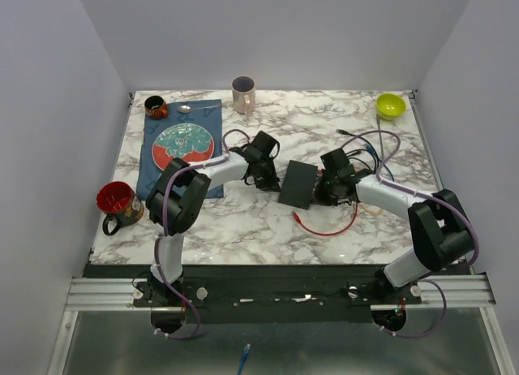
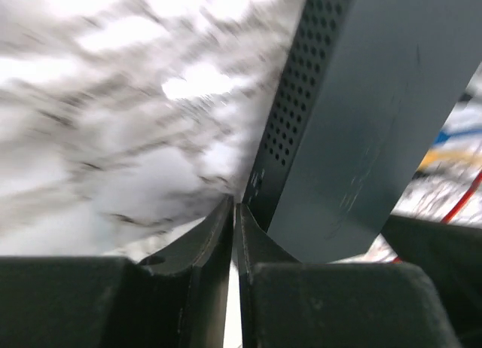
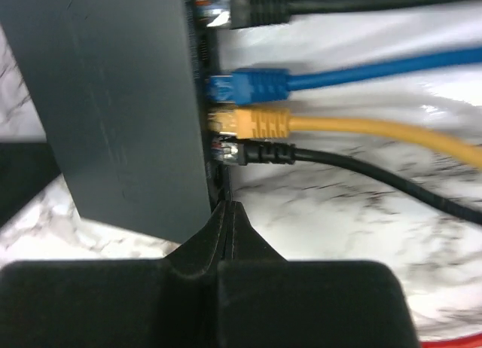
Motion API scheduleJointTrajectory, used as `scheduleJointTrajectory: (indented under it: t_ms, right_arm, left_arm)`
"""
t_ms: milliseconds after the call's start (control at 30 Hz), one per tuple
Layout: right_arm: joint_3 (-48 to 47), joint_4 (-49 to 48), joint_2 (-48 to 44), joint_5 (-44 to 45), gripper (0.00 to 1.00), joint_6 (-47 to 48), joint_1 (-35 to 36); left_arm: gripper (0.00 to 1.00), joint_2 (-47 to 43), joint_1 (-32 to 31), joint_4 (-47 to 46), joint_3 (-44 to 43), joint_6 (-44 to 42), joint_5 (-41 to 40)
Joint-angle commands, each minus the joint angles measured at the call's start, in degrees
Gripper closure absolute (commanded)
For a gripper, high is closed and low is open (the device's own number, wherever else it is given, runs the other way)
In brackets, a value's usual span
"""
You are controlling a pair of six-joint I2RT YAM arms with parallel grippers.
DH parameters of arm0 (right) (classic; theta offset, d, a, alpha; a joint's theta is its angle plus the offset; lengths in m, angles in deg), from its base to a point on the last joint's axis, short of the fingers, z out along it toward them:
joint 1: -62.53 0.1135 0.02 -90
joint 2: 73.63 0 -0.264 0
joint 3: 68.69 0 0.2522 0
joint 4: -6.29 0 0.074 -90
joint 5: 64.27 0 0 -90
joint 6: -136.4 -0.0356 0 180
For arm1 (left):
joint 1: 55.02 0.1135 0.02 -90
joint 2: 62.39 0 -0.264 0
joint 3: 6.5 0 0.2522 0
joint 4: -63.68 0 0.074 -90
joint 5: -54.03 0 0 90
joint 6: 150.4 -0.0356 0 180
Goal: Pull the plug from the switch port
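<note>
Black switch (image 3: 120,99) flanked by two closed grippers, with the blue, yellow and black plugs seated in their ports.
On the right gripper (image 3: 228,210) the fingers meet on nothing, with the black plug (image 3: 263,154) just past their tips and the yellow plug (image 3: 260,123) and blue plug (image 3: 252,84) beyond. The left gripper (image 2: 234,212), also pinched together, sits beside the vented edge. No pull has started.

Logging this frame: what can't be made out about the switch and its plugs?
- Top external: the switch has its socket edge hidden beneath the right hand; plugs unseen there.
- Left wrist: the table is blurred; the switch runs off the top edge.
- Right wrist: the top black plug is cut by the upper edge; ports beyond it unseen.
</note>
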Motion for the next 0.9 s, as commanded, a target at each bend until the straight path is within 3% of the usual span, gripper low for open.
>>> scheduleJointTrajectory:
  t_ms: [0,100,367,500,633,867]
  right_arm:
    - [-4.5,-3.27,1.92,-8.62,0.99,-3.2,3.66]
    - [-6.25,-2.57,2.01,-8.28,0.99,-2.24,3.75]
    - [-13.19,3.4,-4.67,7.71,0.99,4.17,3.66]
    - [-20.57,6.04,0.51,9.04,0.99,5.76,1.65]
    - [-25.67,6.57,9.46,7.37,0.99,5.76,-2.65]
    - [-32.09,8.07,18.61,6.93,0.99,6.46,-7.49]
  left_arm:
    - [0.79,-4.06,3.12,-3.13,-0.7,0.55,2.21]
    - [0.79,-5.99,5.32,-1.47,-2.28,-0.51,0.45]
    - [0.79,-18.64,6.38,-0.58,3.42,-0.96,-10.36]
    - [0.79,-23.13,3.75,-1.9,9.92,1.24,-10.46]
    - [0.79,-22.52,-0.55,-1.99,12.92,1.51,-9.93]
    - [0.81,-20.85,-2.41,-3.22,17.4,1.86,-9.05]
